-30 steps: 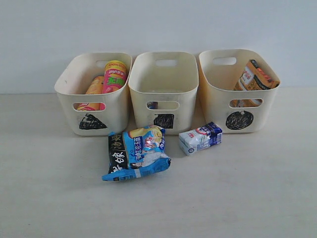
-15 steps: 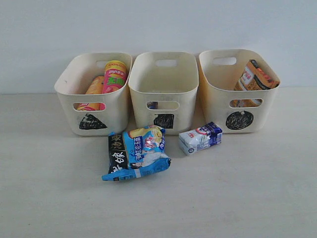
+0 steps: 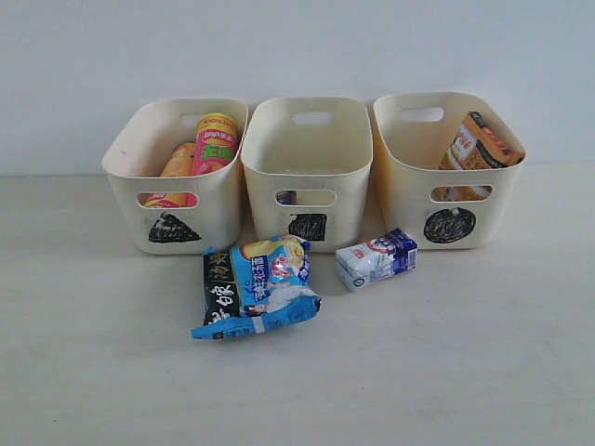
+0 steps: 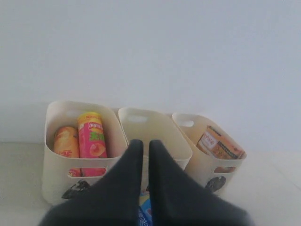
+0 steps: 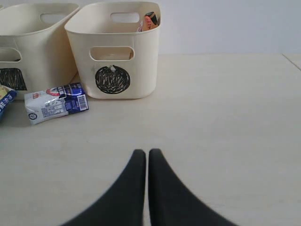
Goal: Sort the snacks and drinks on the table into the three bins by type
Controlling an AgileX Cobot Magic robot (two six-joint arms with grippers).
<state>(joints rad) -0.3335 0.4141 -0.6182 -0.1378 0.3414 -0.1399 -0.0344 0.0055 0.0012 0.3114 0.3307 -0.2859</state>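
Note:
On the table [image 3: 446, 353] a blue-black bag [image 3: 256, 286] lies flat in front of the three bins, and a white and blue carton [image 3: 375, 258] lies to its right. The triangle bin [image 3: 125, 163] holds a yellow cylinder [image 3: 177, 160] and a pink one [image 3: 216, 144]. An orange-brown bag [image 3: 476, 144] leans inside the circle bin [image 3: 409, 190]. Something dark shows through the slot of the square bin [image 3: 307, 177]. My left gripper [image 4: 142, 143] is shut and empty, facing the bins from high up, well in front of the blue bag. My right gripper [image 5: 142, 153] is shut and empty over bare table.
A plain pale wall stands right behind the bins. The bins sit side by side, almost touching. In the right wrist view the carton [image 5: 56, 102] lies beside the circle bin [image 5: 146, 70]. Neither arm shows in the exterior view.

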